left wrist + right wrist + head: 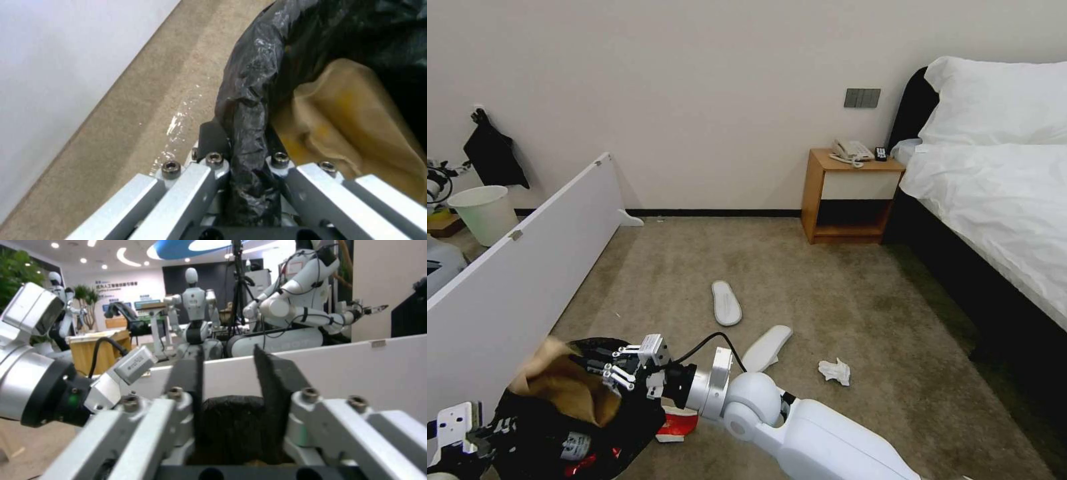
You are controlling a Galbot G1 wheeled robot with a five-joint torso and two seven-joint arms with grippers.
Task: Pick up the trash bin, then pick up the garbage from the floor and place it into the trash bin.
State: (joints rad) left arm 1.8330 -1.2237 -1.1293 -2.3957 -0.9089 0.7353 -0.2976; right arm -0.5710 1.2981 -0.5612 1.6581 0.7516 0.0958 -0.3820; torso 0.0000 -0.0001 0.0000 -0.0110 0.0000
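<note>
Carpeted bedroom floor [840, 293], bed [994, 193] at 3 o'clock, white panel [527, 267] at 9. Bin [560, 427], black-lined, at 7 o'clock, low left; left gripper [242, 156] clamped on its bag rim. Brown paper bag [567, 387] inside the bin's mouth. Right gripper [597, 367] above the bin, fingers [271, 373] apart, nothing between them. Red cup [677, 423] on floor just beside bin. Two slippers [726, 303] at centre; tissue [835, 371] at 4 o'clock.

Right arm [820, 427]: glossy white shell, ball-shaped joint, silver wrist ring, black collar, black cable looping over the wrist. Right pincer [597, 365]: silver link bars, hex-socket screws, flat black finger pads [272, 380]. Left pincer [242, 156]: same silver bars, dark screws.
</note>
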